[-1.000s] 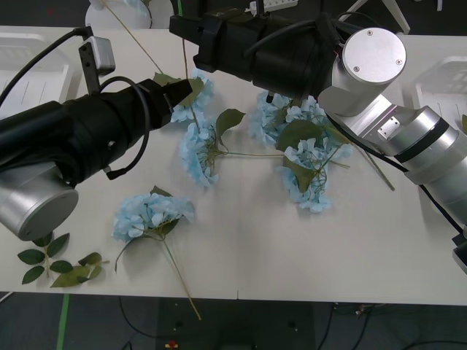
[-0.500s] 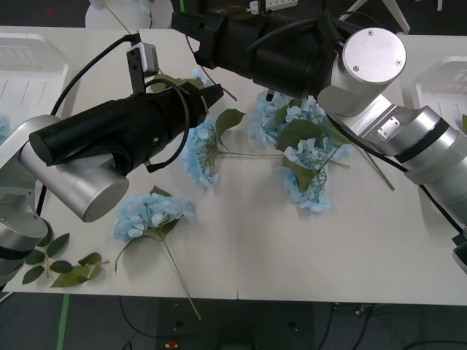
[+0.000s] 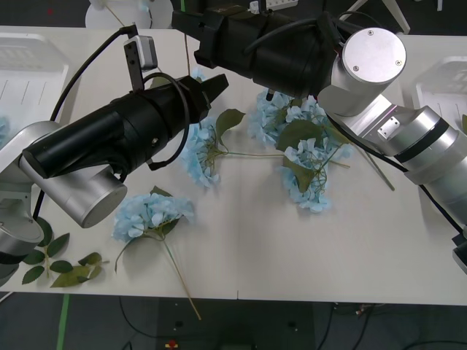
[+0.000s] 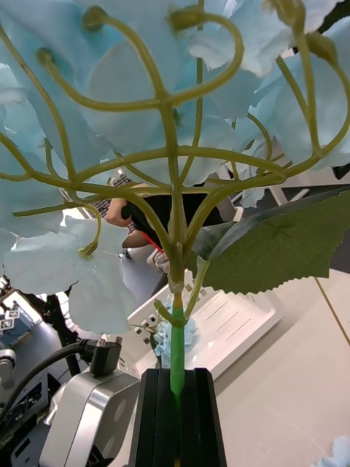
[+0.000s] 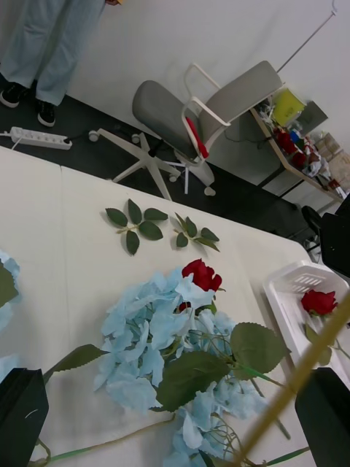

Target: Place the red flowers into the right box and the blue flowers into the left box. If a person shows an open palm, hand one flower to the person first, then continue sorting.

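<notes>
Right gripper (image 4: 175,408): black fingers clenched together on the green stem of a blue flower (image 4: 146,109), which stands straight up from the fingertips, its pale petals and branching stalks spread overhead and one big leaf (image 4: 284,244) out at 3 o'clock. Past the stem lies a white basket, the left box (image 4: 233,321), with a bit of blue bloom at its near rim. In the front view that arm reaches across the far side of the table (image 3: 292,255) toward 11 o'clock. Left gripper (image 5: 175,408): black fingers released and set wide apart, a thin tan stem (image 5: 292,387) slanting across the gap without touching either finger as far as can be seen. Beyond them a heap of blue flowers (image 5: 168,343) rests on the table, with one red flower (image 5: 202,275) touching its far edge. A second red flower (image 5: 319,301) lies inside the right box (image 5: 292,281), at 3 o'clock from the heap. Loose leaf sprigs (image 5: 157,228) lie farther off. Front view: blue clusters at table centre (image 3: 299,157), a single blue flower (image 3: 149,215) near the 7 o'clock corner, and leaf sprigs (image 3: 55,262) at the table's left edge.
</notes>
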